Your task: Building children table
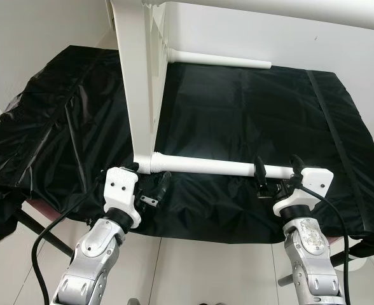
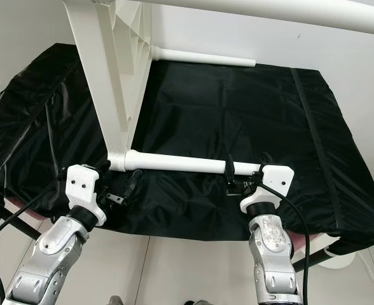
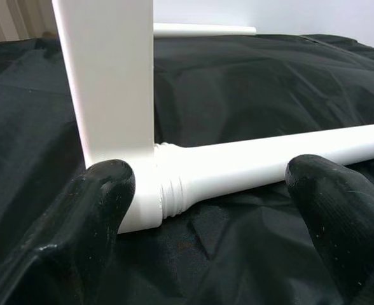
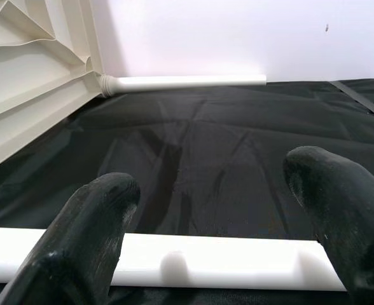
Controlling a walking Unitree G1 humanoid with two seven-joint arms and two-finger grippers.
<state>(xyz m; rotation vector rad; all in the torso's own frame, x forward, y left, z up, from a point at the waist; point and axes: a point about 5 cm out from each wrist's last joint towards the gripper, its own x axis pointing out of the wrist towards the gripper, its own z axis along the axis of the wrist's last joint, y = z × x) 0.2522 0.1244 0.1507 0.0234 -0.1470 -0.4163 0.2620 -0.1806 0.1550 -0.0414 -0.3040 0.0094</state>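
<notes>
Left eye view: unmarked white table leg (image 1: 219, 168), black sheet (image 1: 263, 114).

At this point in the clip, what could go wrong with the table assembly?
The tabletop stands on edge on the black cover, so a push could tip it. The right gripper has its open fingers spread along the near leg; the leg may slip when turned. The left gripper sits open at the threaded joint, which could cross-thread.

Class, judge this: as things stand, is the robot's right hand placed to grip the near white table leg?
Probably not. The right hand is open with its fingers spread along the near table leg, and part of it shows between them.
</notes>
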